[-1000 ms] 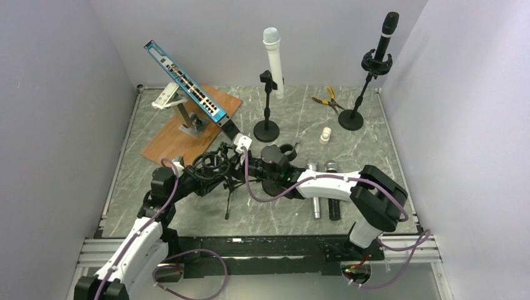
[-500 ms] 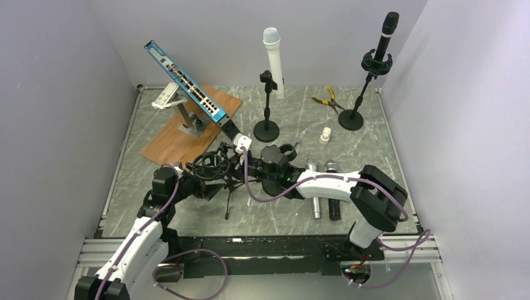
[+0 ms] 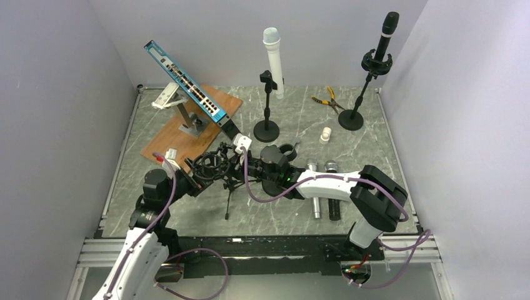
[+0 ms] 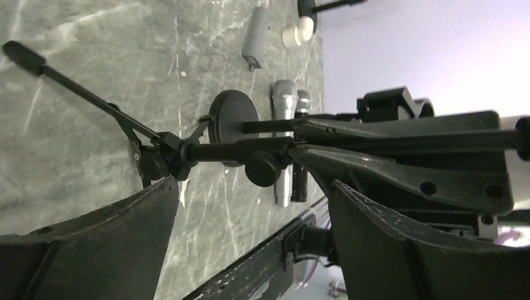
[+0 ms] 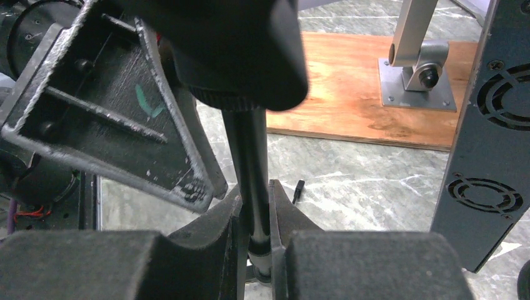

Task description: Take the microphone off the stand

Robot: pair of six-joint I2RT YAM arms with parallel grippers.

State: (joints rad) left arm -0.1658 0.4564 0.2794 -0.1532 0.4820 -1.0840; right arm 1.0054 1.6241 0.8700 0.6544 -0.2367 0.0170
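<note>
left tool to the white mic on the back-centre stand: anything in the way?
Yes. The black tripod stand stands right before the open left tool, its pole clamped by the right tool. Behind it, the tilted blue network switch reaches close to the line toward the white microphone.

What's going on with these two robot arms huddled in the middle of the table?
They are working on a small tripod stand, as part of taking a microphone off it. The right gripper is clamped on the stand's black pole, holding it. The left gripper is wide open around the stand and grips nothing. Two loose microphones lie side by side on the table beside the right arm.
</note>
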